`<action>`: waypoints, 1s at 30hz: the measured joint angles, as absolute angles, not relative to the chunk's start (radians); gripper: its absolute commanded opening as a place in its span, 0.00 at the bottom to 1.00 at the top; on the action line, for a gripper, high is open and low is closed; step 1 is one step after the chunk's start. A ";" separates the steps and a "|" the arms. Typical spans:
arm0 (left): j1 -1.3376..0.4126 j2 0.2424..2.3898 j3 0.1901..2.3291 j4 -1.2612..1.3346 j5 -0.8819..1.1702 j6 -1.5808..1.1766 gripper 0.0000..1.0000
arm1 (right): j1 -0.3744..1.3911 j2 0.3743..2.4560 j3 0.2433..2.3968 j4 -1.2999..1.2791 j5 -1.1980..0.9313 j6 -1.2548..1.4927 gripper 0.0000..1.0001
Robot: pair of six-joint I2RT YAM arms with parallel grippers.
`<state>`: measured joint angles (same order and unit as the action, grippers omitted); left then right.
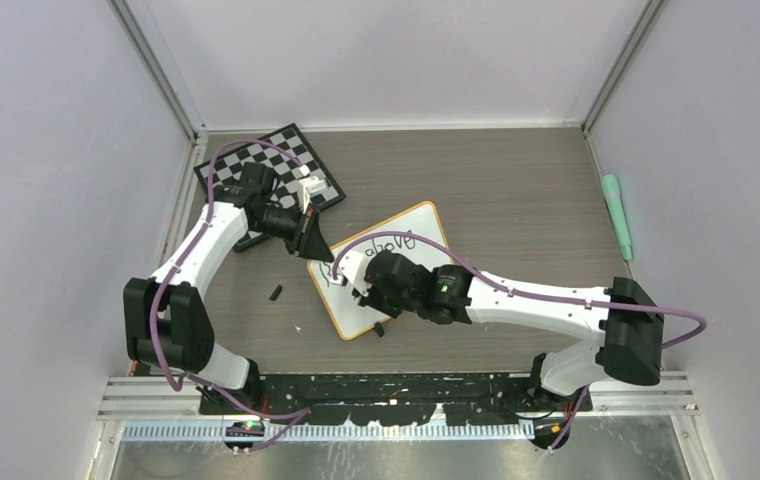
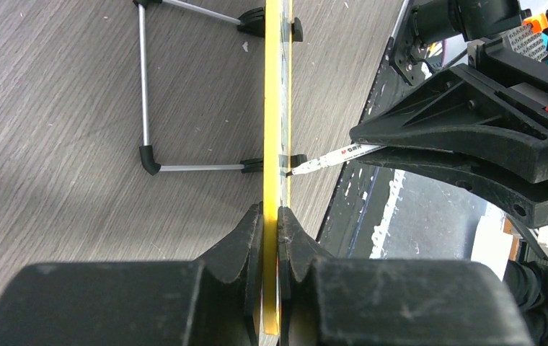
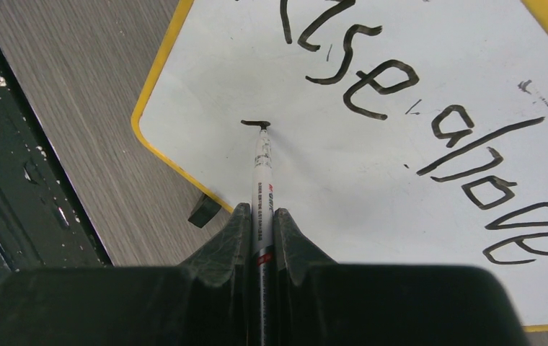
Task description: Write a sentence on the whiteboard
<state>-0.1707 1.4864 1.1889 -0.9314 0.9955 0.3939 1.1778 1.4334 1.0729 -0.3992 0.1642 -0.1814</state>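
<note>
Left wrist: left gripper [image 2: 271,216] clamps whiteboard [image 2: 275,108] rim, edge-on. Right wrist: right gripper [image 3: 260,213] pinches marker [image 3: 262,166], tip touching board near sentence [image 3: 450,124] (overhead hides this).

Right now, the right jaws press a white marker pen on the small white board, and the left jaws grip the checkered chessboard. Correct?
No: the left jaws grip the yellow rim of the small white whiteboard, as the left wrist view shows. The right jaws do press the white marker pen on it.
</note>
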 measured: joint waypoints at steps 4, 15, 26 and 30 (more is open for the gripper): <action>-0.171 1.486 1.189 -0.931 0.996 0.394 0.00 | 1.177 1.436 1.073 -0.414 0.150 -0.181 0.00; -0.171 1.486 1.189 -0.932 0.996 0.394 0.00 | 1.182 1.447 1.067 -0.451 0.125 -0.182 0.00; -0.171 1.488 1.192 -0.934 0.995 0.394 0.00 | 1.183 1.442 1.113 -0.488 0.132 -0.197 0.00; -0.171 1.488 1.193 -0.935 0.995 0.395 0.00 | 1.183 1.435 1.143 -0.485 0.129 -0.197 0.00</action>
